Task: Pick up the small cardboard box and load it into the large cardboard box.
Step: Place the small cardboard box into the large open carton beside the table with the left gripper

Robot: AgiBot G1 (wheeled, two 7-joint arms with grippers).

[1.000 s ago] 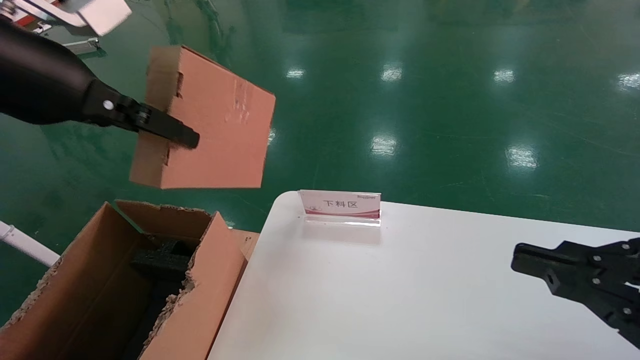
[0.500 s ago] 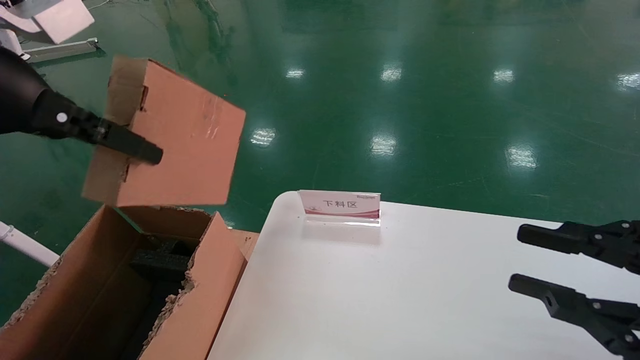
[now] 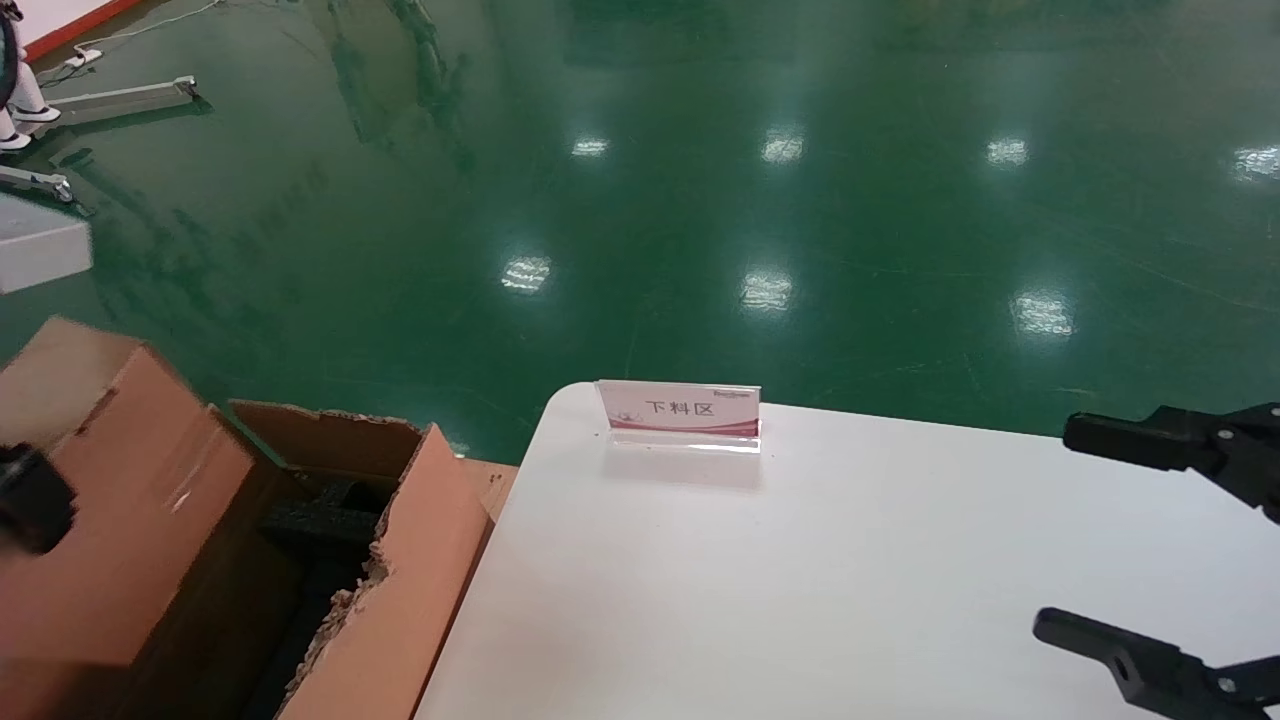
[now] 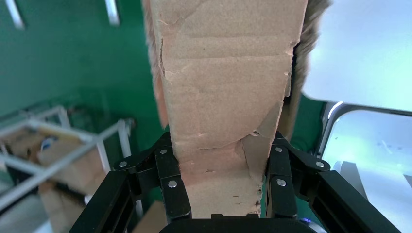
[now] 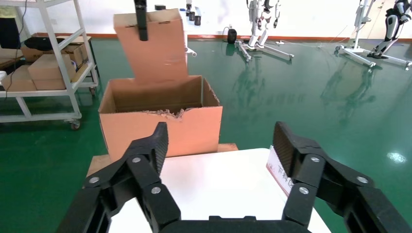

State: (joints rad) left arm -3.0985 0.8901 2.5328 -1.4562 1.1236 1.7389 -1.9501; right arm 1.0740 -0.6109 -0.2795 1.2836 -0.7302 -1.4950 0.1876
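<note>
- While your head view clips the left tool [image 3: 30, 495] at the frame edge, the left wrist view shows it clamped on the small cardboard box [image 4: 228, 111].
- Right wrist view shows that smooth brown box tilted above the large cardboard box [image 5: 160, 114], which has ragged flaps.
- Right tool [image 3: 1150, 545] spread wide over the white surface [image 3: 800, 580].

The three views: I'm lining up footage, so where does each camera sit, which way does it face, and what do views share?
Head: looks forward and down at the white table and large cardboard box; right gripper shows.
Left wrist: looks along the left gripper, clamped on the small cardboard box.
Right wrist: looks across the table at both boxes, past its own open fingers.
All three share the small box.
</note>
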